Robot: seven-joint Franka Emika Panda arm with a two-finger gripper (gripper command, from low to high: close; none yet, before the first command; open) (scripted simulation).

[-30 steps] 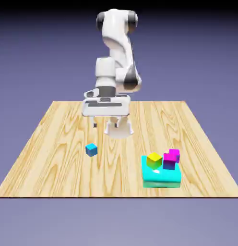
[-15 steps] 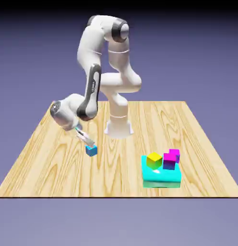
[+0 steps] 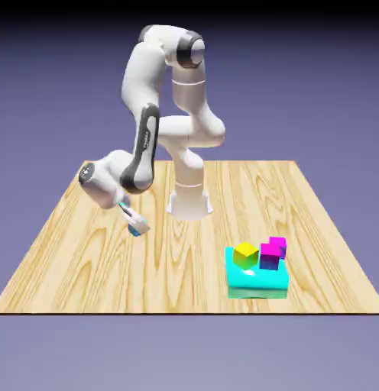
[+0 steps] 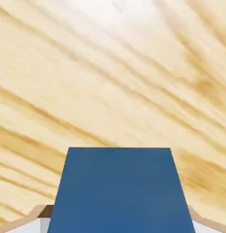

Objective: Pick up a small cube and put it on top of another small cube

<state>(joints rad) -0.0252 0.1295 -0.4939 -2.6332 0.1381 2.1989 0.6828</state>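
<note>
The tool (image 3: 136, 227), at the left centre of the exterior view, is clamped on the small cube (image 4: 119, 191), its tips slanting down toward the lower right of the frame. In the hand view the cube's dark blue face fills the lower middle of the picture, with only slivers of the pale tips showing at the bottom corners beside it. In the exterior view just a speck of cyan shows at the tool's end, and whether the cube rests on the desk (image 3: 101, 275) or hangs slightly above the wood cannot be told.

The white arm (image 3: 143, 145) bends down from the upper middle of the frame to reach it. Well apart, at the lower right, a flat cyan block (image 3: 254, 287) lies on the desk carrying the yellow cube (image 3: 245, 254) and, just beside it, the magenta cube (image 3: 273, 251), which appears to stand a little higher.

The grasp looks done; by this showing the carry across to the lower right and the placing on one of those cubes are left.
</note>
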